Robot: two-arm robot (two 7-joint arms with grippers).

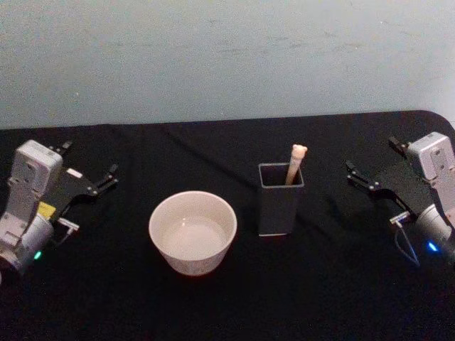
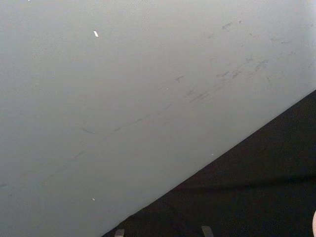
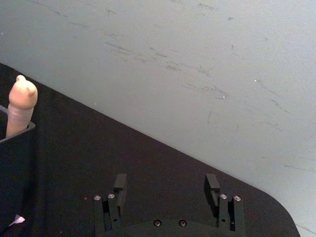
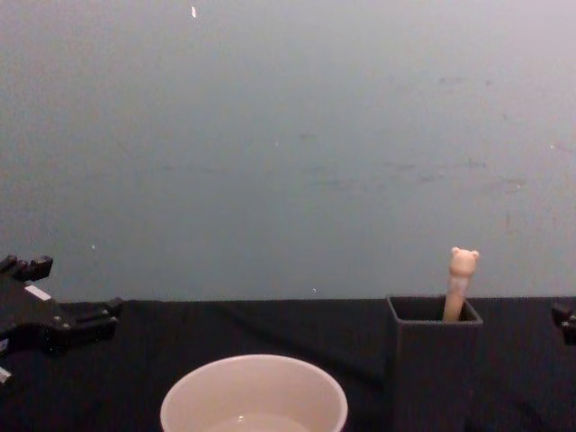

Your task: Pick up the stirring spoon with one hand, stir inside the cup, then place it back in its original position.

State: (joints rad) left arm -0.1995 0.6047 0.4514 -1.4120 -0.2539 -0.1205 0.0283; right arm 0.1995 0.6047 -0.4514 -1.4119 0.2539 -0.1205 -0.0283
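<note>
A pale grey-blue wall (image 1: 227, 57) rises straight behind the black-covered desk (image 1: 213, 305) and meets it along the desk's far edge. The paint carries faint dark scuffs and streaks (image 3: 197, 69) (and one small white fleck (image 4: 193, 12) high up). The desk's far right corner (image 1: 435, 115) is rounded. Soft, even light lies across the wall and the desk.

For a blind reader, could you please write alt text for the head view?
A stirring spoon stands in a dark grey holder box, right of a cream cup on a black table. The left gripper and right gripper are open at opposite sides.
</note>
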